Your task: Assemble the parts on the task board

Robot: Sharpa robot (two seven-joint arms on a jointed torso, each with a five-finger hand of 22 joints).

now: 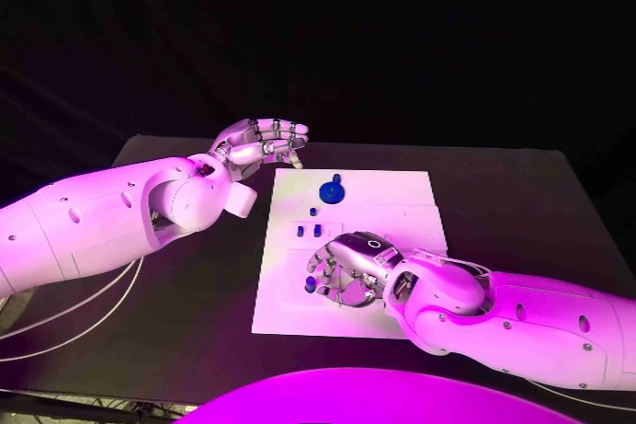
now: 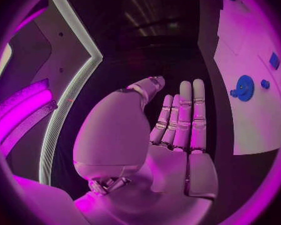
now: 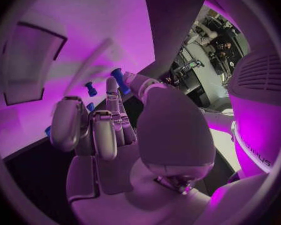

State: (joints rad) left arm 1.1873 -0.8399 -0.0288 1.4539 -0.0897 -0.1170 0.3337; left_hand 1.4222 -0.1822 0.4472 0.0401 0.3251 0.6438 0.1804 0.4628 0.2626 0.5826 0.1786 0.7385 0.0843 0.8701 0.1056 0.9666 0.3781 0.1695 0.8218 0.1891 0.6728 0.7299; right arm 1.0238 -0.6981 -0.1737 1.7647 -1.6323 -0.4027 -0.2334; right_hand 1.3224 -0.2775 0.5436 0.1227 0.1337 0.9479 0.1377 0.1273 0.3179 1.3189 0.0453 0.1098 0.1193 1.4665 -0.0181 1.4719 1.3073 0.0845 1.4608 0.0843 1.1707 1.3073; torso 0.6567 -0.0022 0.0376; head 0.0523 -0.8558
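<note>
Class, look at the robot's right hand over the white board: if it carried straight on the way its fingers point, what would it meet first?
Probably the small blue parts under the right hand, standing on the task board; depth is unclear.

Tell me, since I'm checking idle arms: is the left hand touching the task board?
Apart. The head view shows the left hand raised past the task board's far left corner, and the left wrist view shows dark table between its fingers and the board.
</note>
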